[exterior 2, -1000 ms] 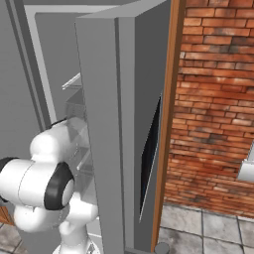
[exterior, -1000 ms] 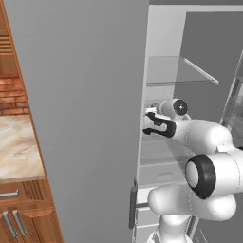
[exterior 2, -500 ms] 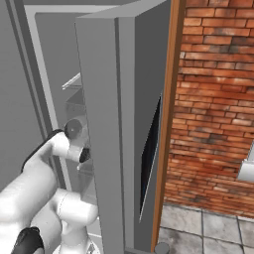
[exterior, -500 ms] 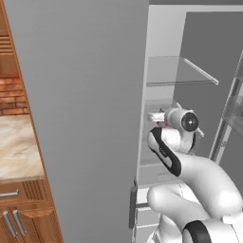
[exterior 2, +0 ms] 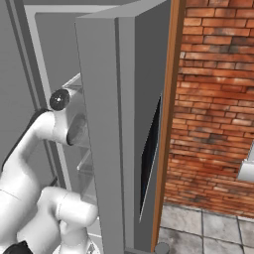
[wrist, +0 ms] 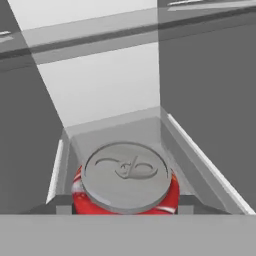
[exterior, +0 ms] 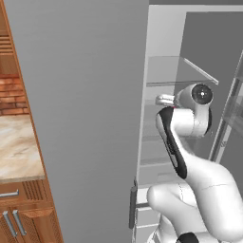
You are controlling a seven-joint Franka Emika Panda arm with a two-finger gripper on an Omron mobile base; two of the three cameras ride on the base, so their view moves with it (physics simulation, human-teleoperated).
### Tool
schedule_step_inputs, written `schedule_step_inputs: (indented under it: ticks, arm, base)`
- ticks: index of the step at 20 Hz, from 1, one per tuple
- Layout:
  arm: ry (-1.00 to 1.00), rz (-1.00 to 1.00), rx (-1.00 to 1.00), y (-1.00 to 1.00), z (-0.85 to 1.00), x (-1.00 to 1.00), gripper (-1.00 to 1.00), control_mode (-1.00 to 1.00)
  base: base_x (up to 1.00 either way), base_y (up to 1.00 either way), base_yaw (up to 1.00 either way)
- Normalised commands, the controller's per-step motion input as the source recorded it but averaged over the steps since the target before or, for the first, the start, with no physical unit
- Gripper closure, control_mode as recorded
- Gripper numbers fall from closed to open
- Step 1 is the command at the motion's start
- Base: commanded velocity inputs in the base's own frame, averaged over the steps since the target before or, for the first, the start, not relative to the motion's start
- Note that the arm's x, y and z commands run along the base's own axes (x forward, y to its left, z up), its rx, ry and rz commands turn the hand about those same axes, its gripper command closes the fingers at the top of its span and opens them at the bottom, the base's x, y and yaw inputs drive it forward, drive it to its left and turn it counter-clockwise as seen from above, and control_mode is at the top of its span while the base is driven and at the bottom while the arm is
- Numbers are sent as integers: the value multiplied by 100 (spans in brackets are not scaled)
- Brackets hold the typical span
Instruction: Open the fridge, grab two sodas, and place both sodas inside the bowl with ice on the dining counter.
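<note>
Soda (wrist: 126, 185) sat clamped between my gripper (wrist: 125, 205) fingers inside the fridge (exterior: 85, 118), and I feared clipping a glass shelf (exterior: 178, 71) withdrawing.

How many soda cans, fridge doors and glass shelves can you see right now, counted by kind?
Soda can: 1, red with a grey top, between the fingertips in the hand view.
Open fridge door: 1.
Glass shelf: 1 clearly seen in the left base view; others too faint to count.
Total: 3

Glossy white rounded arm (exterior: 199, 185) — dark joints.
</note>
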Motion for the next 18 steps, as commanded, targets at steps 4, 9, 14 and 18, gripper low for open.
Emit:
schedule_step_inputs:
  ticks: [4, 9, 14, 18]
  arm:
    - [3, -1, 9, 2, 17, -92, 100, -100]
    - [0, -1, 5, 11, 29, -100, 100, -100]
    - [0, 0, 0, 38, 9, -97, 100, -100]
    - [0, 0, 0, 64, 0, -80, 100, -100]
  base:
    - [0, 0, 0]
    - [0, 0, 0]
    - [0, 0, 0]
    - [0, 0, 0]
